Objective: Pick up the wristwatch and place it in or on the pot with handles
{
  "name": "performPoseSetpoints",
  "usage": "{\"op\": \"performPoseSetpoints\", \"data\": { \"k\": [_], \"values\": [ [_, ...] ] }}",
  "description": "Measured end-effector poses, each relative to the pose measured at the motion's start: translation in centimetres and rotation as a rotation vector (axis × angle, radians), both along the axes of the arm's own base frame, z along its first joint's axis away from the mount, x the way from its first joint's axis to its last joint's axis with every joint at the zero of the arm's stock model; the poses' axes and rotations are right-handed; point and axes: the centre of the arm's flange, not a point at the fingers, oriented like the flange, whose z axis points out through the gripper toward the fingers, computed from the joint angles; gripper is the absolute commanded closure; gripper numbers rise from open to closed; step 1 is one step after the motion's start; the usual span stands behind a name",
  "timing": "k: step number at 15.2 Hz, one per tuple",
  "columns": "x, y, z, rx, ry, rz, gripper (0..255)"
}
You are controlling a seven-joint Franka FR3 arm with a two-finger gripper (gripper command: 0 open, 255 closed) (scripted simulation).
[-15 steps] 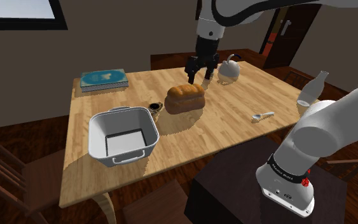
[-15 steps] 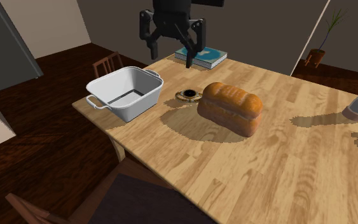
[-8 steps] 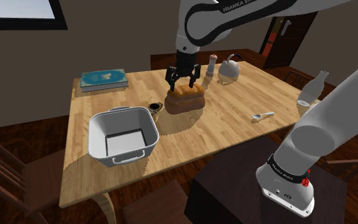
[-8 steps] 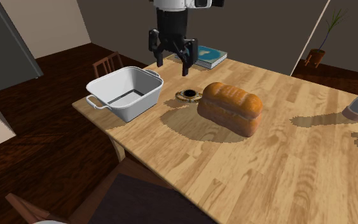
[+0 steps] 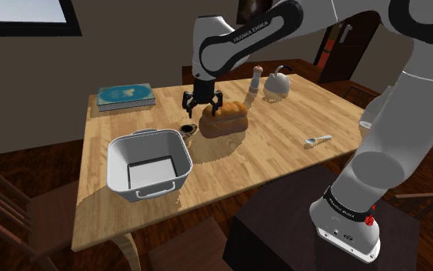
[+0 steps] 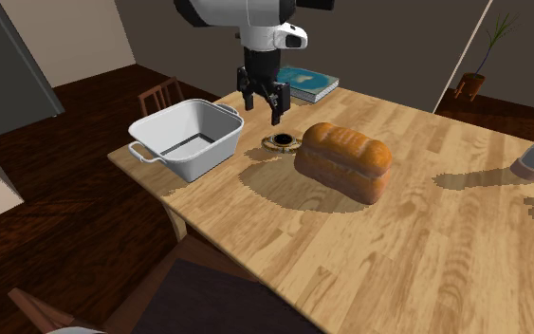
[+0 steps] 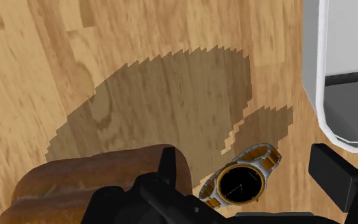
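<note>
Your gripper hangs above a light wooden table, its fingers spread wide apart and touching nothing. Through the wrist camera the wristwatch, dark dial on a gold-toned band, lies flat on the wood between the two fingers, and neither of them is on it. In the shoulder view the watch sits at about 7 o'clock from the gripper, just below it. A brown bread loaf lies close at the watch's 3 o'clock. The white pot with handles stands near the watch at its 8 o'clock in the shoulder view, upright and apart from it, and you can see its flat grey floor. Farther out, a blue-green book lies at 10 o'clock from the gripper and a white teapot at 2 o'clock. Around the table you have a dark wooden floor, brownish walls and wooden chairs.
</note>
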Motion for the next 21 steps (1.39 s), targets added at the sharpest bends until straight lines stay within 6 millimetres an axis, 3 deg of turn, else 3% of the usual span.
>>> {"op": "performPoseSetpoints", "data": {
  "k": [6, 12, 21],
  "values": [
    [5.7, 0.2, -5.1, -0.008, 0.007, -0.151, 0],
    [11.4, -0.9, -10.2, -0.016, 0.012, -0.299, 0],
    [12.4, -1.2, -15.0, -0.019, 0.014, -0.32, 0]
  ]
}}
